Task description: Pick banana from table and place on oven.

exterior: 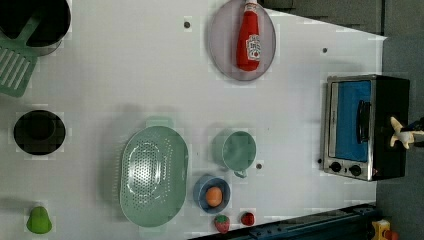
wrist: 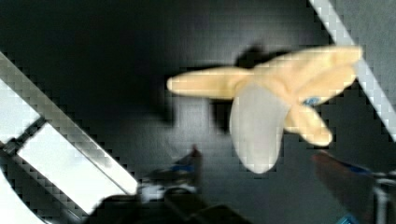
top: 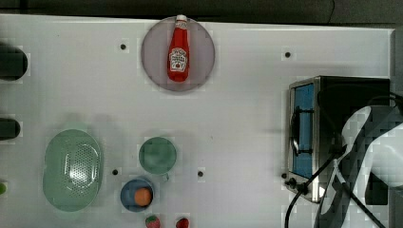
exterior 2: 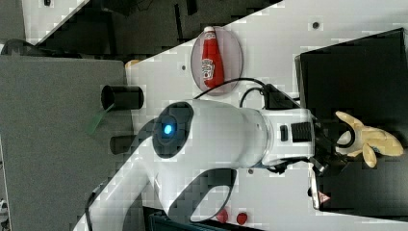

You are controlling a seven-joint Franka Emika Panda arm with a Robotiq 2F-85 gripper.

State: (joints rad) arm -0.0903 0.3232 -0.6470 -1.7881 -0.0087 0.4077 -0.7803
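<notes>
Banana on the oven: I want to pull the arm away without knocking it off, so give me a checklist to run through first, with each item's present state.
1. Banana lies on the oven's black top: ok.
2. Hand open, fingers apart on either side of the banana: ok.
3. Fingers clear of the peel strips: ok in the wrist view.
4. Banana away from the top's edge: not ok; it lies near the far edge in the left view.
5. Banana settled, not rocking: cannot tell.

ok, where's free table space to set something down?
Bare: the table between ketchup plate and oven; also the top view's upper-left stretch. Crowded: colander, green cup and orange's bowl cluster together.
</notes>
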